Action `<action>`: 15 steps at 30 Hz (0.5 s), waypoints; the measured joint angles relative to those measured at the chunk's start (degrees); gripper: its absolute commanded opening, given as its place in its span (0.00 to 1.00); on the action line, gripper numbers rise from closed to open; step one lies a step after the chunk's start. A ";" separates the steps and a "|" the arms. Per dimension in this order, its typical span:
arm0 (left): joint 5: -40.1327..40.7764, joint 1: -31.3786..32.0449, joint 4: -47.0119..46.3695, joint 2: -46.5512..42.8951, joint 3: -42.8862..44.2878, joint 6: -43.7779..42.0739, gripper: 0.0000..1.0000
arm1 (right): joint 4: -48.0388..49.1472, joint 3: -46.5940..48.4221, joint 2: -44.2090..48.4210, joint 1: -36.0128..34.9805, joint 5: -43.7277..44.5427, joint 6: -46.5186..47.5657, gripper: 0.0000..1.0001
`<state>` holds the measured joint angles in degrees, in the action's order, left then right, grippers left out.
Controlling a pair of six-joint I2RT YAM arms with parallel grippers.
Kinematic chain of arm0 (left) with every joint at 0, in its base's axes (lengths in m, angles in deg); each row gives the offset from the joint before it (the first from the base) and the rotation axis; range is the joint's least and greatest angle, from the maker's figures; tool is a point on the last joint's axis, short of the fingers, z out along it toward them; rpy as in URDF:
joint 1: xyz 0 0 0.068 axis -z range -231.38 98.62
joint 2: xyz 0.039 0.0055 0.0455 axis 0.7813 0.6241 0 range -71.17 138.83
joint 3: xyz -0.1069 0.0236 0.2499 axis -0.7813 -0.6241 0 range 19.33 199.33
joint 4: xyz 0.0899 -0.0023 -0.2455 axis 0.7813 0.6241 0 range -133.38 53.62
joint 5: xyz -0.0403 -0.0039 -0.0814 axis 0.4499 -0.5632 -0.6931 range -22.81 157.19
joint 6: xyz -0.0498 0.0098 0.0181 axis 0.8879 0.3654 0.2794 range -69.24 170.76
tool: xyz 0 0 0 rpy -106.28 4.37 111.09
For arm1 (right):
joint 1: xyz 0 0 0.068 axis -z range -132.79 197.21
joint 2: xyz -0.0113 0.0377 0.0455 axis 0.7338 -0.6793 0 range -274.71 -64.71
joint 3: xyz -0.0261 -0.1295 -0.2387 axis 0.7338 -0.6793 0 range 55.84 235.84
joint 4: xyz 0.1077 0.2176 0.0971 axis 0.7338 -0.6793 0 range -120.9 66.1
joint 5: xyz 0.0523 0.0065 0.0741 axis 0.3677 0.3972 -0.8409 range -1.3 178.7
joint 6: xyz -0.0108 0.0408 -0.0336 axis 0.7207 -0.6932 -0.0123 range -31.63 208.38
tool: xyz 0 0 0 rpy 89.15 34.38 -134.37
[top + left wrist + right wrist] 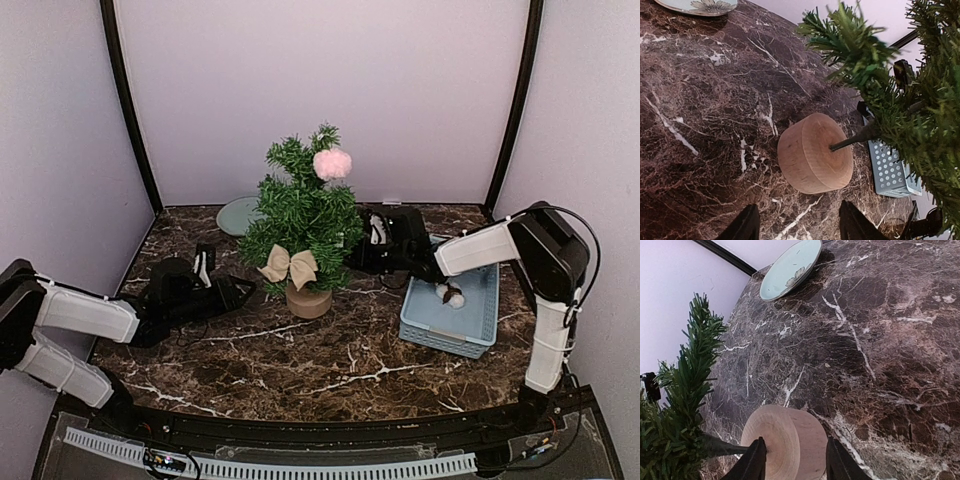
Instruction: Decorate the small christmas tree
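Note:
The small christmas tree (303,212) stands mid-table on its round wooden stump (308,300). It carries a pink pom-pom (332,164) near the top and a beige bow (289,266) low at the front. My left gripper (243,291) is open and empty, held above the table just left of the stump (815,152), with its tips (797,230) a little short of it. My right gripper (356,256) is open at the tree's right side under the branches. In the right wrist view the stump (785,440) shows between its fingertips (792,465); I cannot tell whether they touch it.
A light blue perforated basket (478,318) sits right of the tree and holds a small white and brown ornament (450,295); its corner shows in the left wrist view (890,172). A pale green plate (236,216) lies behind the tree at the left (790,265).

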<state>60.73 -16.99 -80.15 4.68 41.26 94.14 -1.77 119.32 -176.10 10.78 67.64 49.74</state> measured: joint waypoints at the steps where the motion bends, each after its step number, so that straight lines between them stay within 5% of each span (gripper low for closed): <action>1: -0.26 0.04 -1.09 1.14 0.07 0.33 0.55 | 0.13 0.55 -0.61 -0.04 -0.20 -0.11 0.41; 15: -4.57 3.80 -12.83 19.63 7.26 6.12 0.49 | 0.39 5.33 -6.10 -2.56 -3.37 -1.09 0.36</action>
<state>56.16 -13.19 -92.98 24.31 48.52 100.26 -1.37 124.65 -182.20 8.23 64.27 48.65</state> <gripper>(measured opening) 0.513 0.370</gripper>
